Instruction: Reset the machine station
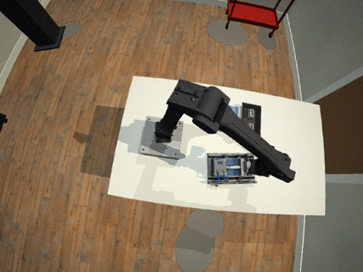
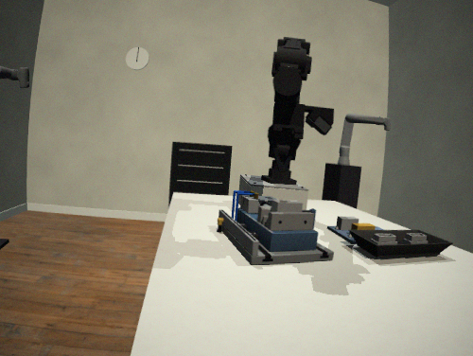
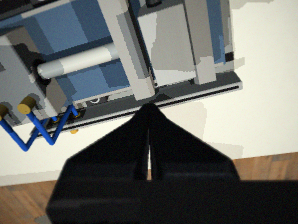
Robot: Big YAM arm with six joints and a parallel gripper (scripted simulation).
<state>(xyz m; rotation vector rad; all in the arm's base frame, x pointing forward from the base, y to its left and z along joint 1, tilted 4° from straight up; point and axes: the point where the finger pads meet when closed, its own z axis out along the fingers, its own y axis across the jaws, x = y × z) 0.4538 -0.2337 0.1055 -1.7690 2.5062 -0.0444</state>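
Observation:
My gripper (image 3: 149, 112) is shut and empty; in the wrist view its tips are over the vise's near side rail. A gray block (image 3: 170, 42) (image 2: 286, 206) lies in the vise, between a crosswise plate and the fixed jaw (image 3: 200, 45) (image 2: 289, 222). Its seating on the bars is hidden. Two pocketed parts (image 2: 384, 238) (image 2: 416, 237) sit in the black tray (image 2: 402, 250) (image 1: 259, 119), pockets up. A gray blank (image 2: 347, 222) and a yellow brass blank (image 2: 363, 226) are on the blue infeed plate (image 2: 340, 233), partly behind the tray; its pins are hidden.
The block with blue hoses (image 3: 27, 141) (image 1: 218, 177) is at the vise's other end, with a pale rod (image 3: 82, 59) beside it. The arm (image 1: 240, 130) reaches across the table and covers part of the tray, the infeed plate and one vise end.

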